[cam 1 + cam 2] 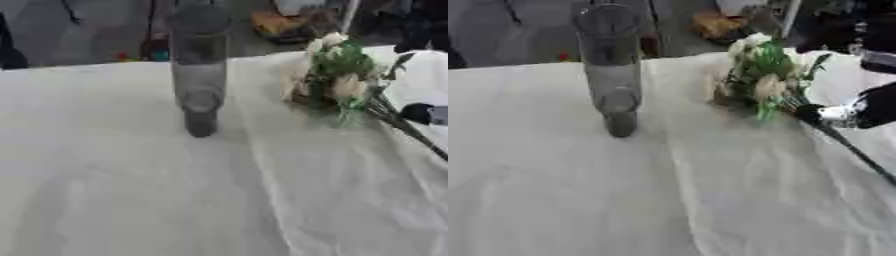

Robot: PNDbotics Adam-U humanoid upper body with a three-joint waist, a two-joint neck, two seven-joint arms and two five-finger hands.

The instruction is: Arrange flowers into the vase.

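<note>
White and green, the flower bouquet (759, 77) lies just left of the right hand (846, 114), its dark stems (857, 152) crossing beneath it. That hand does not grip them. The glass vase (612, 70) stands well left of the hand.

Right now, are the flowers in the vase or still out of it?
Out. The flowers lie on the white cloth to the right of the upright vase, stems trailing right, the right hand well above the stems.
</note>
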